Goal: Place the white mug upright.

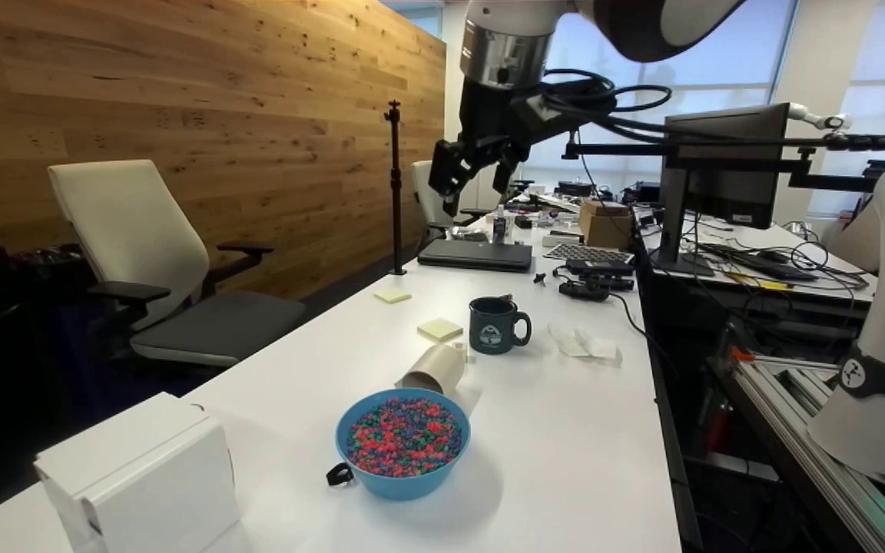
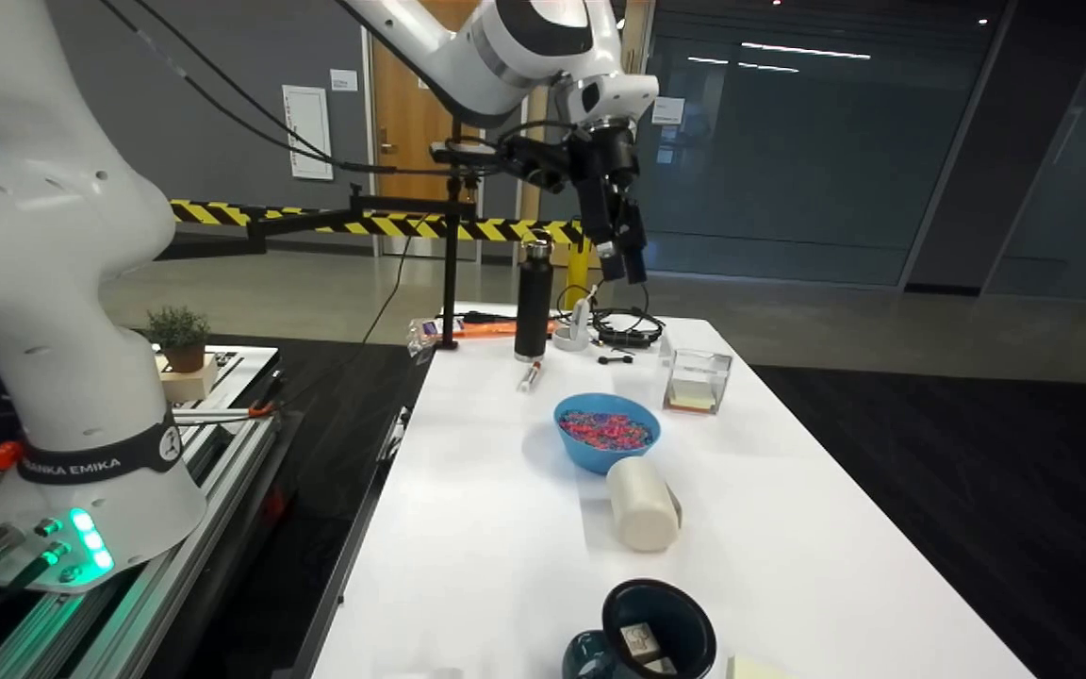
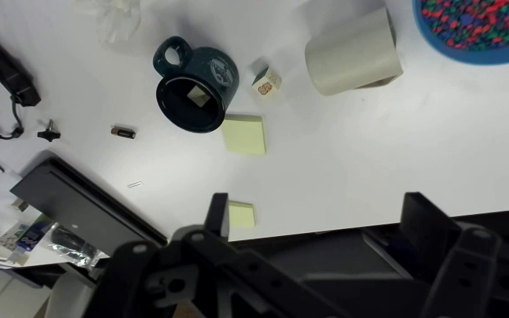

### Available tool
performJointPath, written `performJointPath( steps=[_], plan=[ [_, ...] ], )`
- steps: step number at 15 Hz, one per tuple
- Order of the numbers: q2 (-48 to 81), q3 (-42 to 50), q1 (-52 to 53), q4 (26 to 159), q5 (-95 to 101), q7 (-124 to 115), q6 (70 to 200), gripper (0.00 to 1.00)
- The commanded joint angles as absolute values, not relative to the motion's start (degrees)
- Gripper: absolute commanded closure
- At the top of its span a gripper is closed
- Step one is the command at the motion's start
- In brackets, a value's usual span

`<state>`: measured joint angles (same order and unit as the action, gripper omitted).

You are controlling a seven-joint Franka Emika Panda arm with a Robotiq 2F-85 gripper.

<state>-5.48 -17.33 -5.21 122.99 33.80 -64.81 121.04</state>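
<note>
Gripper [image 3: 318, 212] hangs high, well above the table [image 1: 565, 476], fingers [image 3: 424, 227] spread wide. Down below, well apart from it, the white mug [image 2: 643, 505] lies on its side on the tabletop, mouth turned toward the blue bowl [image 1: 404, 490], handle on the side away from the robot base [image 2: 81, 424]. Bowl's upright, just beside the mug, narrow gap between them in the wrist view; loaded with red, blue and green bits [image 1: 404, 438]. Small black piece [image 1: 339, 474] by the bowl, can't make out what from where I stand.

Off the mug's base end: printed block [image 3: 267, 82], between it and the dark mug [image 1: 488, 329]. Dark mug's upright, pale print on the side, two blocks [image 2: 639, 641] visible inside in an exterior view. Yellow sticky pad [image 3: 244, 136] just beside it, smaller yellow pad [image 3: 242, 215] farther out, near the table edge. Crumpled tissue [image 1: 588, 344] on the dark mug's handle side.

Further along: battery [image 3: 123, 132], black knob screw [image 3: 49, 133], closed dark laptop [image 1: 475, 255]. Thin black pole [image 1: 396, 184] stands at the table edge by the laptop. Opposite way, past the bowl, black bottle [image 2: 534, 302] standing upright, coil of black cable [image 2: 633, 335] near it.

Off the table: robot base along one long side, green lights [image 2: 93, 539] lit. Pale-backed chair [image 1: 131, 230] at the other long side, wood wall [image 1: 258, 115] behind it. Big monitor [image 1: 727, 123] farther off.
</note>
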Motion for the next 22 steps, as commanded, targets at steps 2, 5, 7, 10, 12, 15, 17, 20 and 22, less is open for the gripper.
performJointPath(
  steps=[2, 5, 7, 10, 12, 15, 17, 20, 22],
  plan=[
    [1.7, -11.3, -1.5, 118.5, 39.2, -70.6, 120.1, 0.00],
    [4.3, -8.3, 0.1, 117.9, 37.8, -70.3, 120.2, 0.00],
    [5.4, -7.0, 1.1, 117.7, 36.5, -69.4, 120.4, 0.00],
    [6.0, -6.0, 2.5, 118.3, 35.3, -67.7, 120.8, 0.00],
    [5.7, -5.9, 3.3, 118.8, 34.8, -66.7, 120.2, 0.00],
    [5.8, -5.3, 4.1, 119.1, 36.1, -68.0, 120.9, 0.00],
    [5.9, -5.1, 4.3, 119.1, 36.1, -68.0, 120.9, 0.00],
    [9.0, -4.7, 5.0, 117.7, 40.2, -70.3, 121.7, 0.00],
    [12.1, -4.3, 5.4, 116.2, 41.8, -70.8, 122.3, 0.00]
  ],
)
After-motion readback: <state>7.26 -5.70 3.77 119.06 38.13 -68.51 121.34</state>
